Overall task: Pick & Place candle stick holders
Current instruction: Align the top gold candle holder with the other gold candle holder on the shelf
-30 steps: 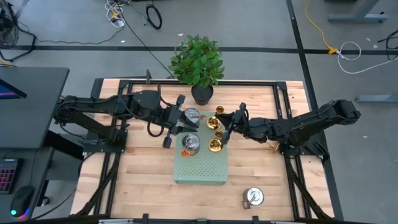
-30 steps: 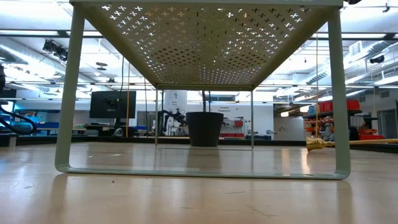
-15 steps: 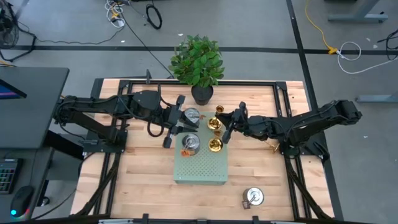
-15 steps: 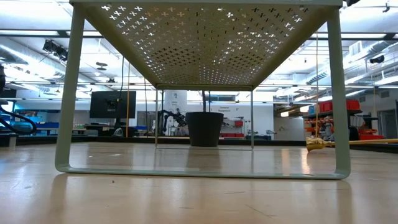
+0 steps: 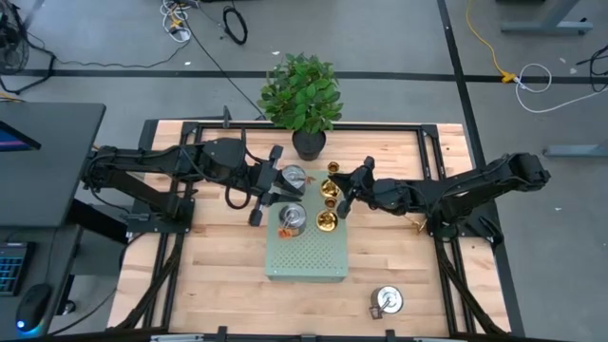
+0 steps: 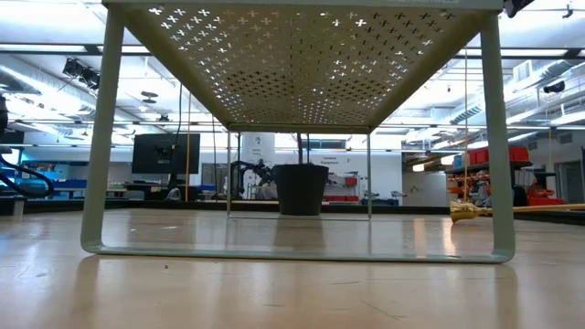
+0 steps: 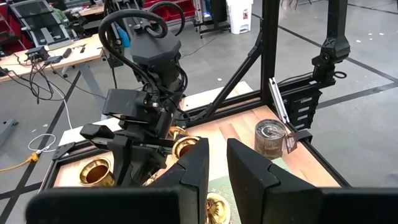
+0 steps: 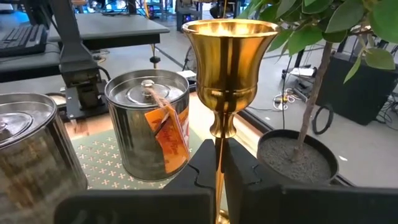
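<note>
Two gold candle stick holders stand at the pale green board's (image 5: pixel 306 258) far right: one in my right gripper (image 5: pixel 329 188), one on the board (image 5: pixel 328 221). Two silver tins stand at the board's far left (image 5: pixel 293 177) (image 5: pixel 291 218). A third (image 5: pixel 386 301) stands on the table at the near right. My right gripper (image 5: pixel 345 193) is shut on the farther gold holder (image 8: pixel 230 43). My left gripper (image 5: pixel 269 186) hovers beside the two silver tins, a little open and empty (image 7: pixel 216 163). My right gripper pinches the gold holder's slim stem (image 8: pixel 219 155) between its two fingers, below the cup. The fingers come level from the table's right and lie across the stem. The holder stands upright. Its base is hidden by the fingers, so whether it is lifted does not show.
A black-potted plant (image 5: pixel 302 95) stands at the table's far edge, just behind the holders. The board stands on legs (image 6: pixel 96 137) above the table. Bare wood (image 5: pixel 218 275) lies at the near left. A black frame (image 5: pixel 432 152) runs around the table.
My right gripper has crept a little toward the table's left edge with the gold holder, which stays upright.
</note>
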